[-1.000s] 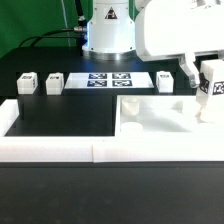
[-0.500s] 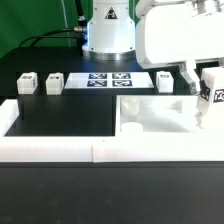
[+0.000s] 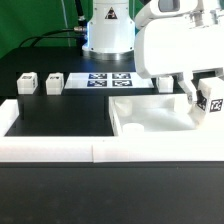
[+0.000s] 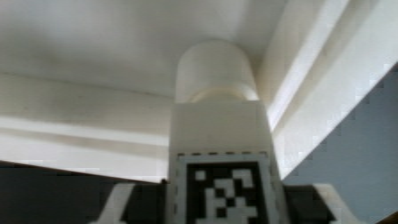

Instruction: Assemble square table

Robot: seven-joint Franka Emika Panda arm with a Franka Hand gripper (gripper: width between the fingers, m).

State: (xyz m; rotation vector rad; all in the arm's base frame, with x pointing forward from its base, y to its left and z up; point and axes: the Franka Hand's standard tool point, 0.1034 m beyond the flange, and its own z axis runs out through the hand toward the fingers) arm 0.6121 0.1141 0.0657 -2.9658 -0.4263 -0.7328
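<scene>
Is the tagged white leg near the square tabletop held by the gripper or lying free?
Held: the wrist view shows the leg clamped in the gripper, its rounded end pointing at the square tabletop.

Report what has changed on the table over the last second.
The arm lowered slightly, carrying the hand, which stayed shut on a leg; the leg is now tilted over the tabletop. The tabletop's left edge appears to have shifted slightly leftward. The three loose legs and the marker board stayed put.
</scene>
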